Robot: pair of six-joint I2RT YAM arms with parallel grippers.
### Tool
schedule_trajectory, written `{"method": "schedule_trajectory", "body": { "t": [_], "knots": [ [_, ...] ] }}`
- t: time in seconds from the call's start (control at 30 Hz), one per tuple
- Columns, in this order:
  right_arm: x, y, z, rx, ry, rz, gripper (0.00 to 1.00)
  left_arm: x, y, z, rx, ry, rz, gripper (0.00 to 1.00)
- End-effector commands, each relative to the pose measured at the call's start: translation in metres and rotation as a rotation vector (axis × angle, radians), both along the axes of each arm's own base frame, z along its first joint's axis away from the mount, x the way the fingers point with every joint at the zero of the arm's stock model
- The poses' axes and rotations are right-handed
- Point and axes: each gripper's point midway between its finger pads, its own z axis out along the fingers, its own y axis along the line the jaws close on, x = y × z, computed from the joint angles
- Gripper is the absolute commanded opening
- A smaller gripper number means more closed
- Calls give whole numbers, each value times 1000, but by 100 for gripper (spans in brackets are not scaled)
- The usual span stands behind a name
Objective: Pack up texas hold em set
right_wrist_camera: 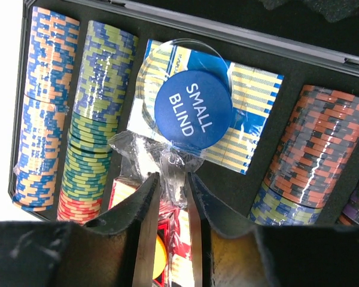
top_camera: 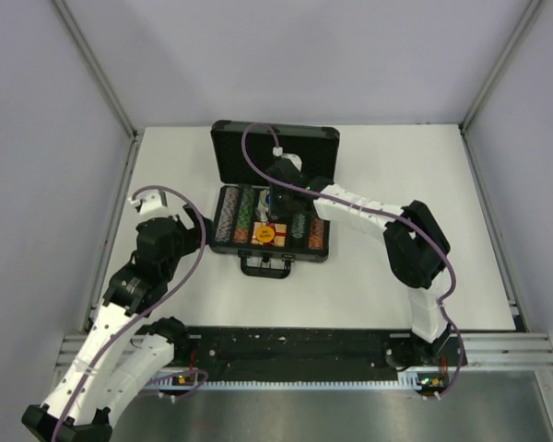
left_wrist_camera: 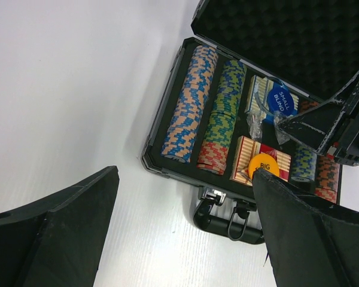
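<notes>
The black case (top_camera: 223, 247) lies open in the middle of the table, its foam lid (top_camera: 275, 152) raised at the back. Rows of multicoloured chips (right_wrist_camera: 48, 89) fill its slots. A blue SMALL BLIND button (right_wrist_camera: 192, 109) in clear wrap rests on the blue card box (right_wrist_camera: 251, 113). A yellow BIG button (left_wrist_camera: 263, 162) lies on the red card box (left_wrist_camera: 245, 156). My right gripper (right_wrist_camera: 170, 176) hovers over the case's centre. Its jaws stand narrowly apart, with the wrap's crumpled tail between them. My left gripper (left_wrist_camera: 185, 173) stands wide open and holds nothing, just left of the case's front corner.
The case's handle (left_wrist_camera: 227, 218) and a metal latch (left_wrist_camera: 213, 194) stick out toward the near edge. White walls with metal posts (top_camera: 101, 74) close in the table on three sides. A black rail (top_camera: 286, 345) runs along the front.
</notes>
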Motion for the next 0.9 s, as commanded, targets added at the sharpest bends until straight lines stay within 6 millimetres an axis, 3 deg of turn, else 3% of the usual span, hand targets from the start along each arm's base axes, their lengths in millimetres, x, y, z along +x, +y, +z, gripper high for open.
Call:
{"method": "schedule_trajectory", "body": {
  "t": [0.0, 0.13, 0.23, 0.4, 0.53, 0.7, 0.73, 0.87],
  "knots": [
    [-3, 14, 10, 19, 5, 16, 29, 0, 2, 2, -16, -21, 15, 99],
    [-2, 13, 16, 15, -4, 12, 47, -2, 1, 1, -9, -17, 3, 99],
    [2, 8, 29, 1, -23, -2, 47, -1, 1, 3, -11, -25, 3, 99],
    [1, -12, 71, 7, -71, -45, 48, 2, -14, 10, -31, -43, -76, 99],
    [-6, -58, 86, -35, -74, -147, 48, 3, -36, 18, -46, -66, -210, 99],
    [-29, -142, 74, -121, -29, -310, 53, 3, -76, 30, -120, -90, -410, 99],
    [-34, -155, 80, -111, -37, -335, 55, 3, -84, 30, -134, -92, -453, 99],
    [-45, -208, 66, -153, -18, -423, 66, 10, -113, 32, -182, -91, -590, 99]
  ]
}}
